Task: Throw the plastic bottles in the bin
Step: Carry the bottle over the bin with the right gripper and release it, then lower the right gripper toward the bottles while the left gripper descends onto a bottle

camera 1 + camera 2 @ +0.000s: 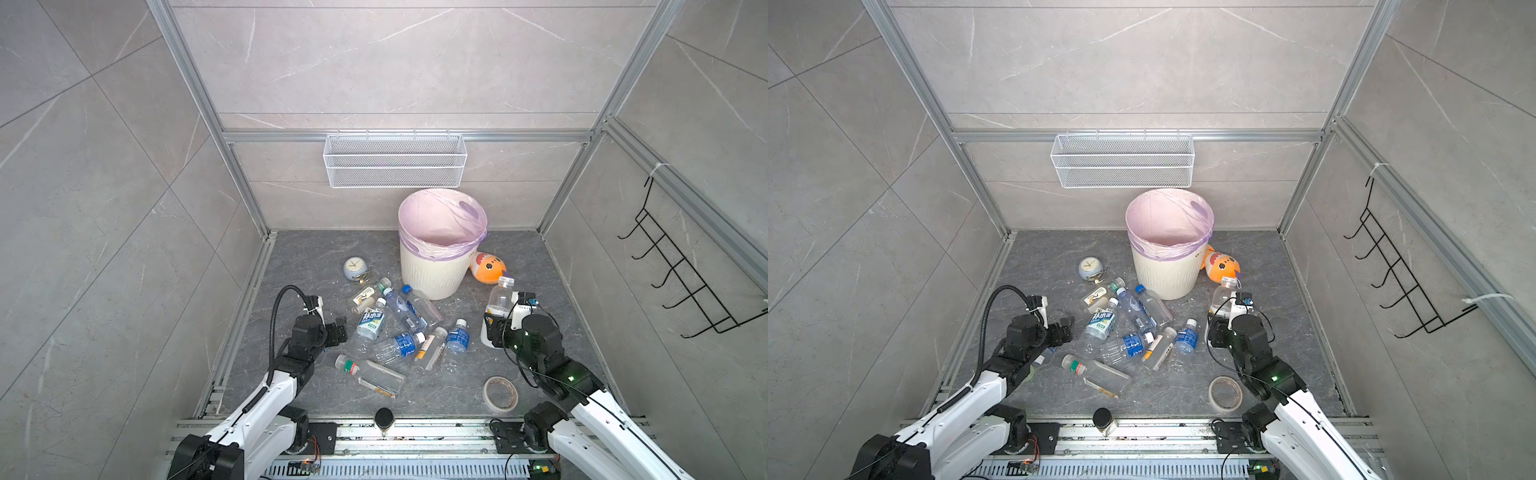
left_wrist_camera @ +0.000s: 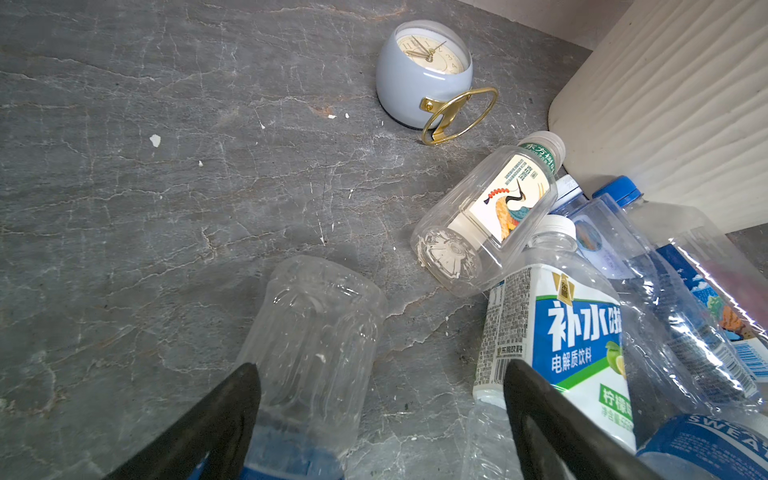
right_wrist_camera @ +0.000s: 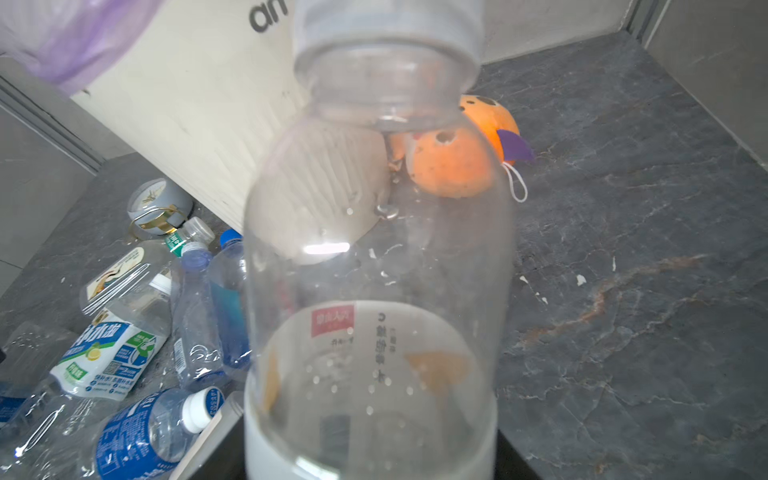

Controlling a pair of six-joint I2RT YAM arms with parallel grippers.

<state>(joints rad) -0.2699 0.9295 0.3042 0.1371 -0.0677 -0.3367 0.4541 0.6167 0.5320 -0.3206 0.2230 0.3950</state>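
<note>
Several plastic bottles [image 1: 399, 328] lie in a heap on the dark floor in front of the bin [image 1: 432, 274], which is cream, ribbed and lined with a pale lilac bag. My right gripper [image 1: 494, 328] is shut on the white-labelled base of an upright clear bottle [image 1: 500, 297], right of the bin; that bottle [image 3: 374, 249] fills the right wrist view. My left gripper [image 2: 380, 365] stands open at the heap's left edge. A clear bottle with a blue label [image 2: 316, 332] lies between its fingers, beside one finger [image 2: 232, 407].
A grey alarm clock [image 1: 355, 268] sits left of the bin and an orange plush toy [image 1: 488, 268] right of it. A tape roll [image 1: 500, 394] lies front right. A small black-capped jar [image 1: 383, 417] stands at the front edge. A wire basket [image 1: 395, 160] hangs on the back wall.
</note>
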